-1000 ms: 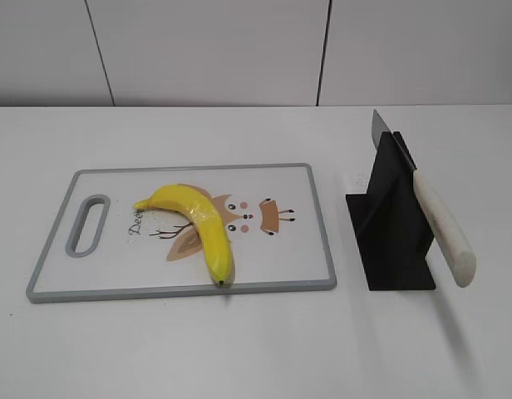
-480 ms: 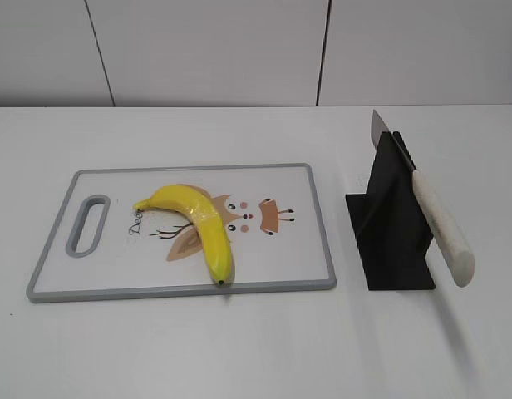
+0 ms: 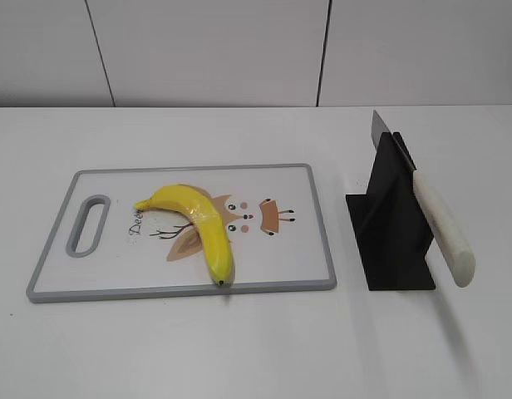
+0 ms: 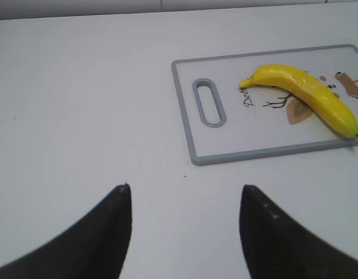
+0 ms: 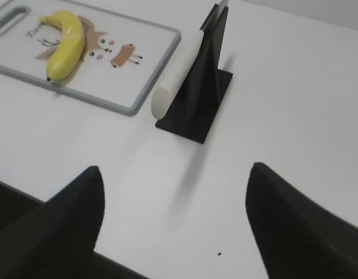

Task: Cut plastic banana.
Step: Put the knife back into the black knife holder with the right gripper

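A yellow plastic banana [image 3: 198, 220] lies whole on a white cutting board with a grey rim [image 3: 322, 233]. It also shows in the left wrist view [image 4: 307, 96] and the right wrist view [image 5: 65, 43]. A knife with a white handle [image 3: 443, 229] rests slanted in a black stand [image 3: 393, 229], blade up at the back; the knife shows in the right wrist view [image 5: 176, 72]. My left gripper [image 4: 185, 192] is open and empty over bare table, left of the board. My right gripper [image 5: 176, 174] is open and empty, in front of the stand. Neither gripper shows in the exterior view.
The white table [image 3: 239, 349] runs to a pale panelled wall [image 3: 206, 50] at the back. The board [image 4: 185, 116] has a slot handle [image 4: 208, 102] at its left end.
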`<action>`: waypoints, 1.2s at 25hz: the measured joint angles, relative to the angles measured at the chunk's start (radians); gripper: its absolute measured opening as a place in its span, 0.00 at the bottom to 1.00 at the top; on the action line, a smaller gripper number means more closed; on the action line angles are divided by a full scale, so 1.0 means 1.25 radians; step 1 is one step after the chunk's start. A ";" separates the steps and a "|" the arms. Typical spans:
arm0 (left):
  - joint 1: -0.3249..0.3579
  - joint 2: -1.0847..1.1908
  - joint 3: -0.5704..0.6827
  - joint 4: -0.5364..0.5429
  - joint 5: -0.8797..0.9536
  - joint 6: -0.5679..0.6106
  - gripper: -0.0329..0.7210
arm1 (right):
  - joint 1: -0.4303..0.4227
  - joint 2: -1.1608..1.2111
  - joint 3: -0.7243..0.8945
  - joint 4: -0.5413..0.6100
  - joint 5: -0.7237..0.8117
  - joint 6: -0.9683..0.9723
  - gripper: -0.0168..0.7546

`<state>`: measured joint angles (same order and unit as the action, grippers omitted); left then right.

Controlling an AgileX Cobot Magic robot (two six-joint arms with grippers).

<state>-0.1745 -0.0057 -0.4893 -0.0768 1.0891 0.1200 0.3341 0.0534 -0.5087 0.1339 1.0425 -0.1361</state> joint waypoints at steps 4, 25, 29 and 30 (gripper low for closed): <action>0.001 0.000 0.000 -0.001 -0.002 0.000 0.78 | 0.003 -0.047 -0.001 0.020 0.000 0.001 0.78; 0.001 0.000 0.000 0.000 -0.002 -0.001 0.77 | -0.189 -0.047 -0.001 0.116 -0.006 0.003 0.77; 0.001 0.000 0.000 0.000 -0.002 -0.001 0.77 | -0.189 -0.047 -0.001 0.117 -0.006 0.004 0.77; 0.001 0.000 0.000 0.000 -0.002 0.000 0.77 | -0.189 -0.047 -0.001 0.117 -0.006 0.004 0.77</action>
<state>-0.1733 -0.0057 -0.4893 -0.0762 1.0868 0.1205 0.0979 -0.0051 -0.5098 0.2799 1.0344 -0.1311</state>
